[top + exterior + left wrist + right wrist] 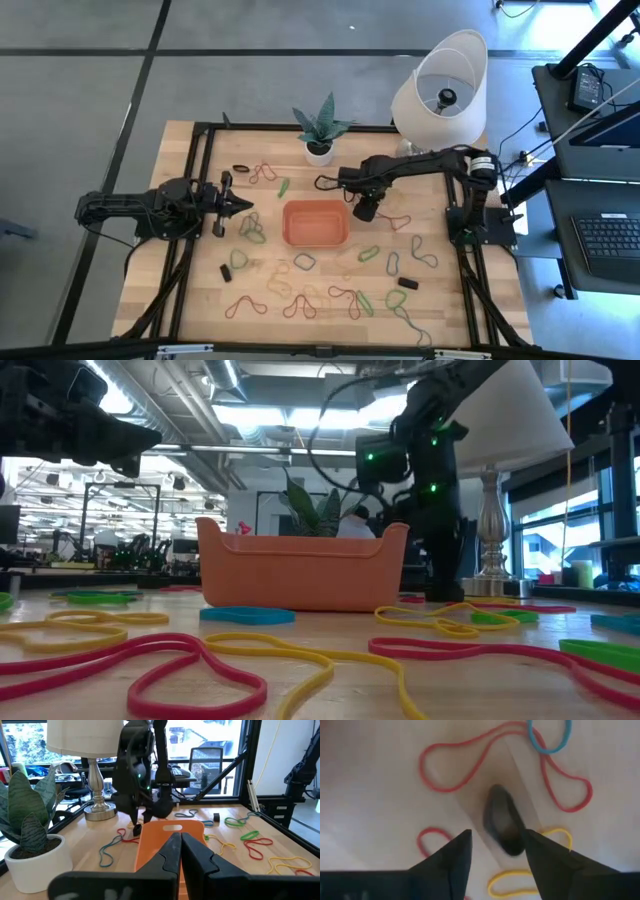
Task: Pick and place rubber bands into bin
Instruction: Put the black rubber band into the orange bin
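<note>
The orange-red bin [316, 222] stands in the middle of the table. Many rubber bands lie flat around it, green [252, 230], red [395, 218] and yellow [440, 622] among them. My right gripper [365, 208] points down just right of the bin, open. In its wrist view the right gripper [495, 855] hangs over a blurred dark oval [502, 825], with a red band [470, 760] and a yellow band [520, 885] beside it. My left gripper [245, 205] waits level at the left, shut and holding nothing.
A white plant pot [319, 150] and a lamp [440, 95] stand along the far edge. Small black pieces [226, 271] [407, 283] lie among the bands near the front. A black frame [200, 180] borders the table.
</note>
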